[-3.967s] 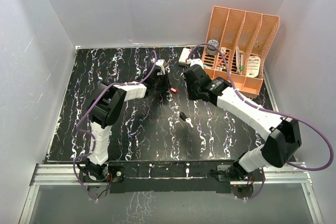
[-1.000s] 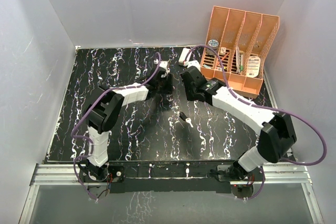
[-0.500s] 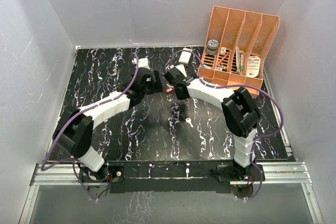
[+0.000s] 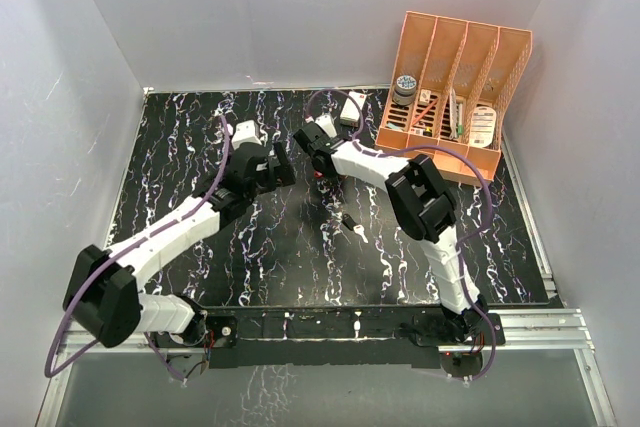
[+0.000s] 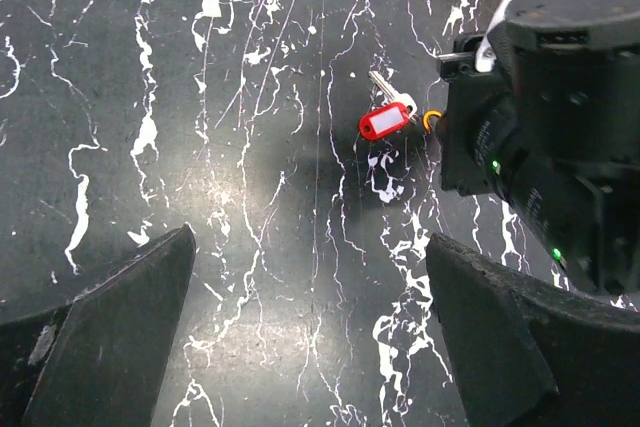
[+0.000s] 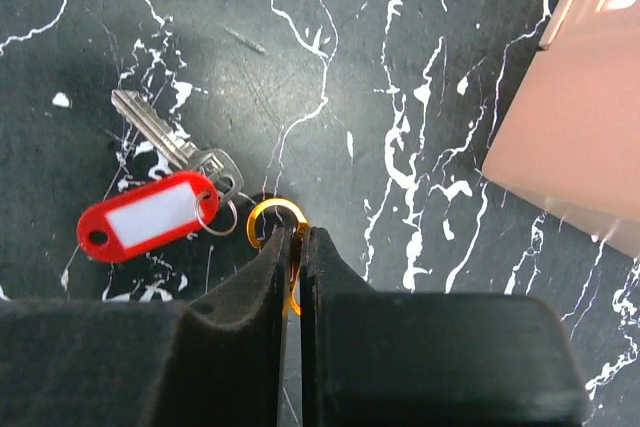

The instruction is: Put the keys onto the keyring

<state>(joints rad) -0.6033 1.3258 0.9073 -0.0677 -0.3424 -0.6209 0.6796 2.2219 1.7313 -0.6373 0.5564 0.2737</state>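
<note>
My right gripper (image 6: 295, 233) is shut on the orange keyring (image 6: 272, 209), low over the table. The red-headed key (image 6: 148, 215) lies flat just left of it, silver blade (image 6: 160, 135) pointing away. Its small wire loop touches the keyring; I cannot tell if they are linked. In the left wrist view the red-headed key (image 5: 385, 120) and keyring (image 5: 432, 119) lie beyond my left gripper (image 5: 308, 237), which is open and empty. From above, the left gripper (image 4: 279, 169) is left of the right gripper (image 4: 319, 166). The black-headed key (image 4: 350, 224) lies alone nearer the arm bases.
An orange file organizer (image 4: 455, 97) (image 6: 600, 97) holding small items stands at the back right, its corner close to my right gripper. A white rectangular box (image 4: 352, 107) lies by the back wall. White walls enclose the black marbled table (image 4: 200, 147).
My left gripper has opened wide and drawn back to the left, away from the red key. The right gripper has shifted left, still shut on the keyring.
</note>
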